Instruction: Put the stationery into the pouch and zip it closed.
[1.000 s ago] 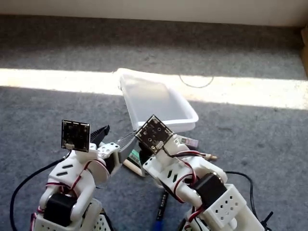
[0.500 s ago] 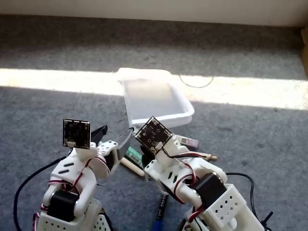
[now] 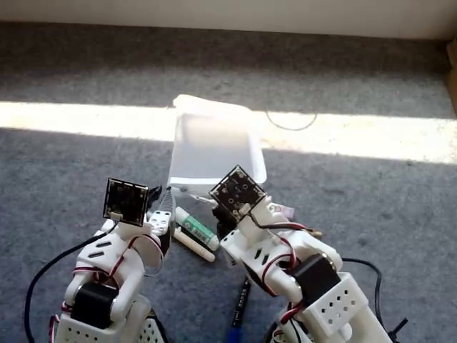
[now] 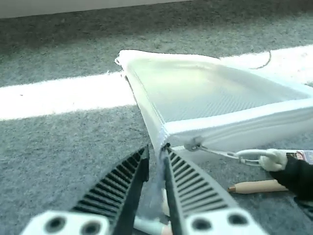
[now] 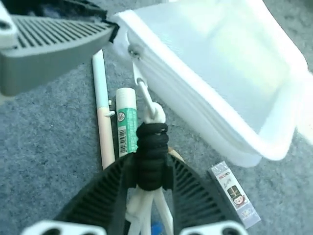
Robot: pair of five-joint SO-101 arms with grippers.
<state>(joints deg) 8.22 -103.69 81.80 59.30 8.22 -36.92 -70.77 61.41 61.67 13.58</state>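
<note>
**Change.** The pouch [image 3: 214, 146] is swinging round: a second ago it was lying slanted, with its near corner out to the right. Now it is sitting squarer, with its near edge drawn left and in towards the arms. The left arm is shifting right with it. The turn is uncovering a glue stick [image 3: 196, 225] and a pale stick [image 3: 193, 245], both lying on the grey carpet [image 3: 371, 200] just near of the pouch.

**Bearing on the task.** The stationery is lying outside the pouch, including a dark pen [image 3: 240, 304] nearer in and a small boxed item [image 5: 232, 196] to the right. Judged from this, the arms are squaring and bracing the pouch so the zip can be worked. Filling has not yet begun.

**Left hand** [image 4: 155, 154]. The fingers are pressing almost together, pinching the pouch's near left corner. A strip of the pouch fabric is running down between them.

**Right hand** [image 5: 150, 161]. The fingers are clamping a black cord loop [image 5: 150, 147]. This loop is tied to a white clip [image 5: 146, 100] leading up to the zip slider [image 5: 132, 50]. The slider is sitting at the corner just beside the left hand.

**Zip.** Whether it is standing open or shut along the near edge cannot be told.
</note>
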